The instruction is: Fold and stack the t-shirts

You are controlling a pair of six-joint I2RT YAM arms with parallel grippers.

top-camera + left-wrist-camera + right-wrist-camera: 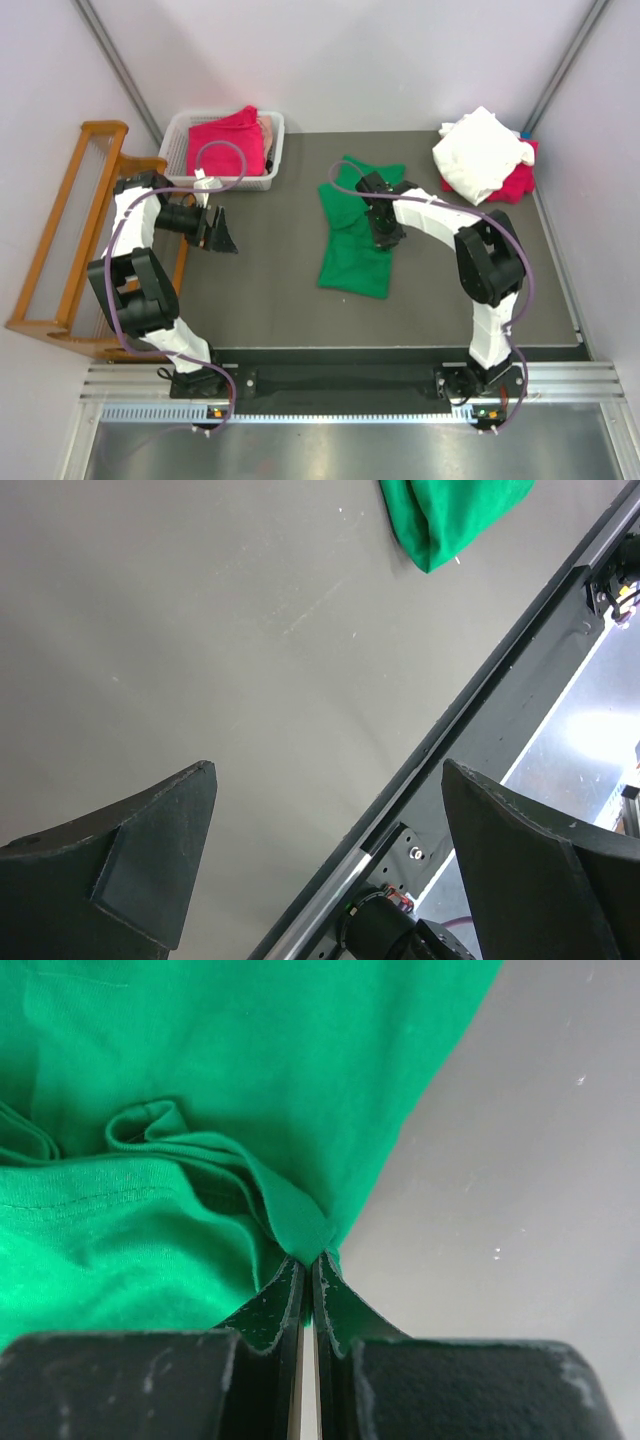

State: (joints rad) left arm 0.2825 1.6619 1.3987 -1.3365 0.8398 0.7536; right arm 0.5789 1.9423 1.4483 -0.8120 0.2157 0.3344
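A bright green t-shirt (355, 245) lies partly folded in the middle of the dark table. My right gripper (383, 232) is shut on a pinched fold at the shirt's right edge; the right wrist view shows the green cloth (200, 1110) bunched at the gripper (309, 1258) tips. A white t-shirt (480, 155) lies crumpled on a crimson one (518, 183) at the back right. Another crimson t-shirt (230, 140) fills the white basket (175, 135). My left gripper (220, 232) hangs open over bare table at the left, holding nothing; its view catches one green corner (450, 515).
An orange wooden rack (70, 235) stands off the table's left edge. The table's front rail (480, 670) shows in the left gripper's view. Grey walls close in the back and sides.
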